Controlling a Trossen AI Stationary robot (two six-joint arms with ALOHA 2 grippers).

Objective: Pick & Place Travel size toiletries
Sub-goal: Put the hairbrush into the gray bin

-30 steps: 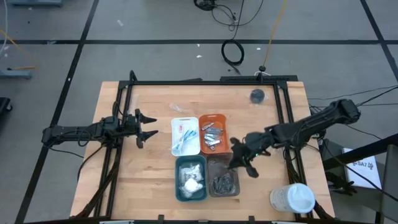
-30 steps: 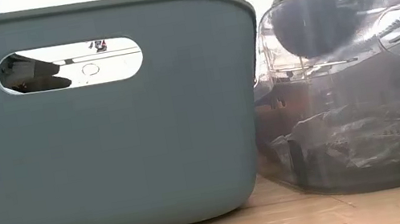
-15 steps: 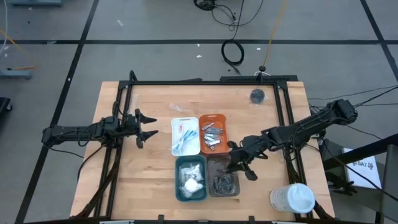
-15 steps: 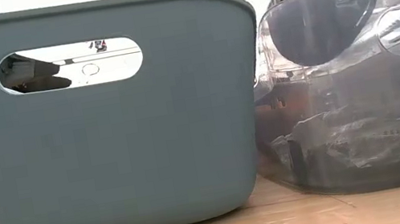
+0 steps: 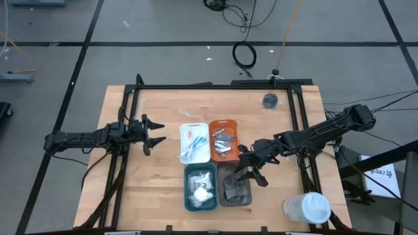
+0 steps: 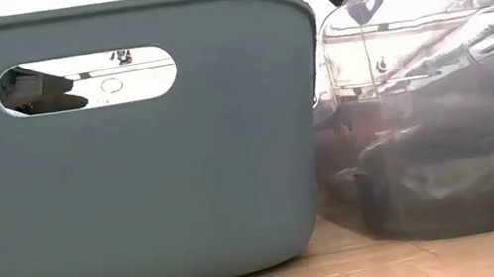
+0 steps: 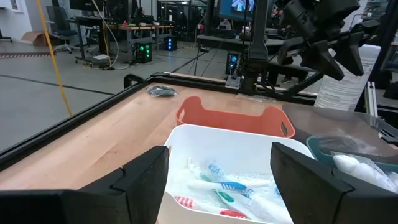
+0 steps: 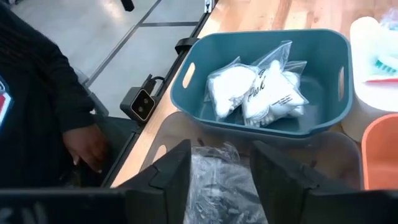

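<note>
Four trays stand together mid-table: white [image 5: 194, 142] with pink and blue wrapped sticks [image 7: 227, 190], orange [image 5: 223, 139] with silver pieces, teal [image 5: 200, 186] with white sachets [image 8: 261, 93], grey [image 5: 235, 188] with dark wrapped pieces [image 8: 217, 180]. My right gripper [image 5: 245, 170] hangs open over the grey tray's far end; the dark pieces lie on the tray floor below its fingers [image 8: 168, 177]. My left gripper [image 5: 157, 132] waits open, left of the white tray. One dark roundish piece [image 5: 270, 100] lies on the table at the far right.
A big white cup [image 5: 307, 209] stands at the near right corner. A black frame rail [image 5: 300, 124] runs along the table's right side. In the right wrist view a person's hand and dark sleeve [image 8: 87, 146] show beyond the near edge.
My right gripper has drifted a little toward the table's left over the grey tray and has opened. The dark wrapped piece it held at the tray's rim has dropped and now lies on the tray floor.
</note>
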